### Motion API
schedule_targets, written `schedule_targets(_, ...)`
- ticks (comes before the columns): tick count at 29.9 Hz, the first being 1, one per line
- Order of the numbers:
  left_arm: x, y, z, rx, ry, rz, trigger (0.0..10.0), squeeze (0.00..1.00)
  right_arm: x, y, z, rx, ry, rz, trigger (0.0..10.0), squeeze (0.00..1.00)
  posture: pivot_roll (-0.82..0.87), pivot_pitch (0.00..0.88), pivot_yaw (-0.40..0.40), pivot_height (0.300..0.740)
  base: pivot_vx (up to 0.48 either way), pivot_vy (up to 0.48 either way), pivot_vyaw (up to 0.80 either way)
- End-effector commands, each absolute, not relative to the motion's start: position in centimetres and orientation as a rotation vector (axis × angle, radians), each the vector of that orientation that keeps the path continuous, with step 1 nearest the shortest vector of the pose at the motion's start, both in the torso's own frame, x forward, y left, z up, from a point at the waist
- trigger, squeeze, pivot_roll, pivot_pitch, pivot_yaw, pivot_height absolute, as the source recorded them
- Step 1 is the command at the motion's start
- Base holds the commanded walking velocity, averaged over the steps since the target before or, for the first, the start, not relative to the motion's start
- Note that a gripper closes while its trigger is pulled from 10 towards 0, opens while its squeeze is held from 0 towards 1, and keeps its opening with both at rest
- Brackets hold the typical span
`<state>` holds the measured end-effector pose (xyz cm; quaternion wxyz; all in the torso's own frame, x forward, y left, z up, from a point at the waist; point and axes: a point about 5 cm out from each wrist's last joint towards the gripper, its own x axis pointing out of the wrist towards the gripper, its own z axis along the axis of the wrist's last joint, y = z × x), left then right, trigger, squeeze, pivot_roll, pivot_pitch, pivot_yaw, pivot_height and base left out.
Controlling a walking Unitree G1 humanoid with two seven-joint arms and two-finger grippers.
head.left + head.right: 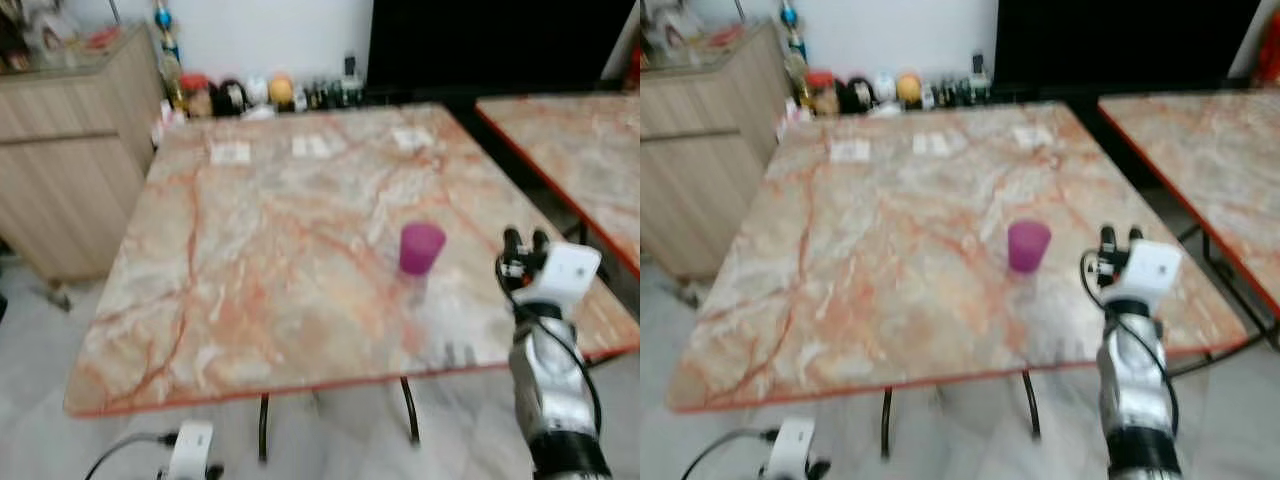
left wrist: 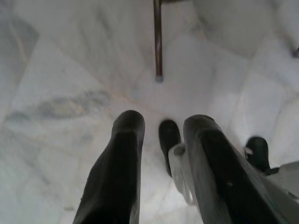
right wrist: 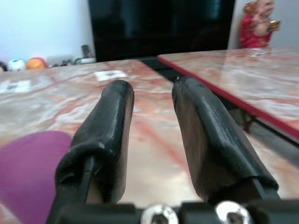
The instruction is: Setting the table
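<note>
At far left, a wooden cabinet (image 1: 70, 150) stands beside the marble table (image 1: 270, 270). The left gripper (image 2: 161, 135) hangs low over the pale floor (image 2: 60, 84) near a table leg (image 2: 158, 42), fingers narrowly apart and holding nothing. Right of centre on the table stands a purple cup (image 1: 421, 248), upright, its long axis vertical and its narrower end down; whether its mouth faces up cannot be told. Just right of it, apart from the cup, the right gripper (image 1: 526, 243) is raised at the table's near right edge, fingers parted by a narrow gap, empty. A second table (image 1: 570, 150) lies at far right.
</note>
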<state>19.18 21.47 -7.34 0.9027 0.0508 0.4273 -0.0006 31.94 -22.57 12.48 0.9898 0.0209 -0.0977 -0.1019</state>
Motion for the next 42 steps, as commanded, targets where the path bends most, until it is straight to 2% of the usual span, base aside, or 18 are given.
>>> schedule_targets(1, 18.6, 21.8, -7.6, 0.115, 0.902, 0.004, 10.0, 0.00, 32.3, -21.9, 12.9, 0.043, -0.206, -0.176, 10.0, 0.00, 0.11, 0.023, -0.028, 0.740, 0.255, 0.000, 0.00)
schedule_targets(10, 18.6, 21.6, -7.6, 0.114, 0.901, 0.009, 10.0, 0.00, 32.4, -21.2, 12.9, 0.011, -0.202, -0.127, 10.0, 0.00, 0.10, 0.023, -0.031, 0.740, 0.000, 0.000, 0.19)
schedule_targets(18, 18.1, 22.8, -7.6, 0.116, 0.913, 0.021, 10.0, 0.00, 32.9, -20.9, 13.1, 0.067, -0.149, -0.109, 10.0, 0.00, 0.11, 0.024, -0.032, 0.740, 0.000, 0.000, 0.00)
schedule_targets(19, 18.1, 23.1, -7.5, 0.116, 0.914, 0.023, 10.0, 0.00, 33.1, -21.0, 13.1, 0.068, -0.120, -0.118, 10.0, 1.00, 0.10, 0.021, -0.031, 0.740, 0.000, 0.000, 0.00)
schedule_targets(26, 17.6, 24.9, -7.2, 0.119, 0.922, 0.040, 10.0, 0.00, 34.4, -20.9, 14.3, 0.159, -0.075, -0.154, 10.0, 1.00, 0.10, 0.018, -0.032, 0.740, 0.000, 0.000, 0.00)
schedule_targets(31, 16.9, 25.9, -7.2, 0.124, 0.938, 0.051, 10.0, 0.00, 35.2, -20.7, 14.3, 0.202, 0.031, -0.160, 10.0, 0.99, 0.10, 0.013, -0.032, 0.740, 0.000, 0.000, 0.00)
schedule_targets(32, 16.9, 25.9, -7.3, 0.124, 0.940, 0.052, 10.0, 0.00, 35.3, -20.7, 14.2, 0.215, 0.047, -0.167, 10.0, 0.10, 0.10, 0.006, -0.033, 0.740, 0.000, 0.000, 0.00)
schedule_targets(33, 16.9, 25.8, -7.3, 0.123, 0.942, 0.051, 10.0, 0.00, 35.4, -20.8, 14.1, 0.224, 0.058, -0.172, 10.0, 0.10, 0.10, 0.006, -0.033, 0.740, 0.000, 0.000, 0.00)
schedule_targets(34, 16.9, 25.7, -7.3, 0.123, 0.944, 0.051, 10.0, 0.00, 35.5, -20.8, 13.8, 0.241, 0.092, -0.174, 10.0, 0.00, 0.10, 0.004, -0.034, 0.740, 0.000, 0.000, 0.00)
schedule_targets(42, 17.3, 23.8, -7.8, 0.115, 0.949, 0.034, 10.0, 0.00, 36.0, -20.3, 13.1, 0.250, 0.181, -0.148, 10.0, 0.00, 0.11, 0.000, -0.038, 0.740, 0.000, 0.000, 0.00)
